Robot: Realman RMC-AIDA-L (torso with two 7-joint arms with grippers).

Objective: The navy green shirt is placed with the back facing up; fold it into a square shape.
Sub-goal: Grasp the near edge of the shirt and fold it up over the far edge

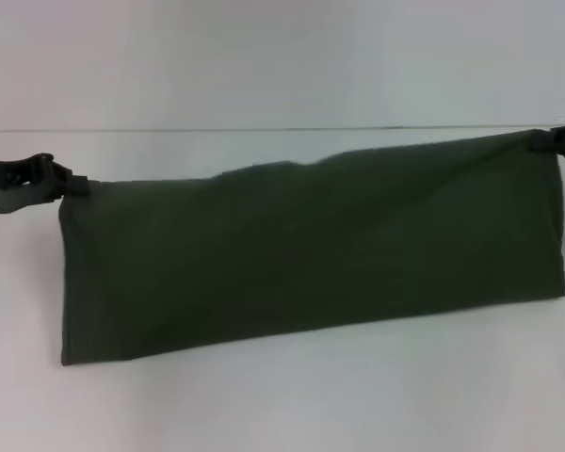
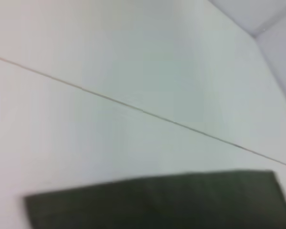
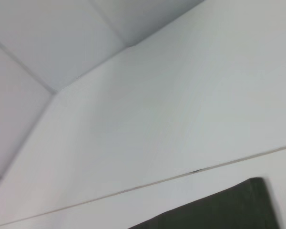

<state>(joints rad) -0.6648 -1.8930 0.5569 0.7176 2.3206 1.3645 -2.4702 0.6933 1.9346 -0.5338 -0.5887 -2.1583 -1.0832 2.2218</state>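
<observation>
The navy green shirt (image 1: 311, 250) is folded into a long band and hangs stretched between my two grippers above the white table (image 1: 282, 405). My left gripper (image 1: 72, 184) is shut on its upper left corner. At the far right edge my right gripper (image 1: 546, 141) is shut on the upper right corner, which sits higher than the left one. The lower hem slopes up toward the right. A dark strip of the shirt (image 2: 157, 202) shows in the left wrist view, and a corner of the shirt (image 3: 219, 207) in the right wrist view.
A thin seam (image 1: 264, 129) runs across the table behind the shirt. White walls (image 3: 62, 38) close off the back, meeting at a corner.
</observation>
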